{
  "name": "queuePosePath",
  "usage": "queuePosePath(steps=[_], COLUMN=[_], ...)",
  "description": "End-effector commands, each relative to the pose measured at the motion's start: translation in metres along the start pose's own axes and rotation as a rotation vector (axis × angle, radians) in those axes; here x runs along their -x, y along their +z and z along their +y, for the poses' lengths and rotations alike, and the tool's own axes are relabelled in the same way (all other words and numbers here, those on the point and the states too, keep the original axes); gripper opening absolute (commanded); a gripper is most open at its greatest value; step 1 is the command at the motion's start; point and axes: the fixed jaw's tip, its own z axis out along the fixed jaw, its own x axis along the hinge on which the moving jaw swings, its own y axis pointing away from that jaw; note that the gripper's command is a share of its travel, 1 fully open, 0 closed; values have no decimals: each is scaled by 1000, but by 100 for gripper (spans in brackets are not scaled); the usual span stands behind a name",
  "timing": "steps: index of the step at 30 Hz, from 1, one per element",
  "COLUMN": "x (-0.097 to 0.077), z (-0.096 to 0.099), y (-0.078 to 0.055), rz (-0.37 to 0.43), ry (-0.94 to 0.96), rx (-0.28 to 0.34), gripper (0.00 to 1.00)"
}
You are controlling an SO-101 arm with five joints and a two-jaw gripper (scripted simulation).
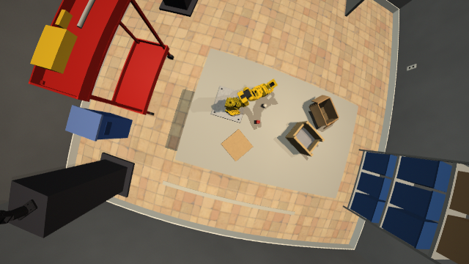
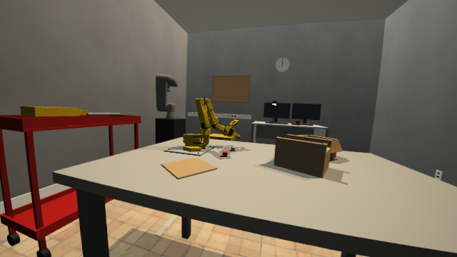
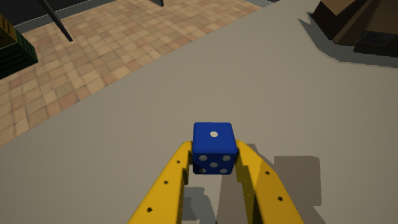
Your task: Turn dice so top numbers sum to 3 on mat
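My gripper (image 1: 275,83) (image 2: 238,129) (image 3: 214,150) is shut on a blue die (image 3: 213,142) and holds it above the table. In the wrist view one of its faces shows a single white pip and the face toward the camera shows five. A red die (image 1: 257,122) (image 2: 225,154) lies on the table between the arm's base and the mat's side. A whitish-grey die (image 1: 264,105) (image 2: 233,148) lies nearer the gripper. Their top numbers are too small to read. The square tan mat (image 1: 237,144) (image 2: 189,168) bears no die.
Two open cardboard boxes stand on the table to the right: a nearer box (image 1: 295,137) (image 2: 300,153) and a farther box (image 1: 317,114). The arm's base stands on a pale plate (image 1: 219,94) (image 2: 172,150). A red cart (image 1: 135,77) stands beyond the table's left edge.
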Motion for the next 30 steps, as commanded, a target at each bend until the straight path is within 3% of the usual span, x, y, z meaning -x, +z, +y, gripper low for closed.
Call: queuePosePath(steps=[1,30], x=[-3,-13], z=[3,3], y=[-1,2], rz=[7,7], ry=[-11,-11], rx=[10,10], gripper=[0,0])
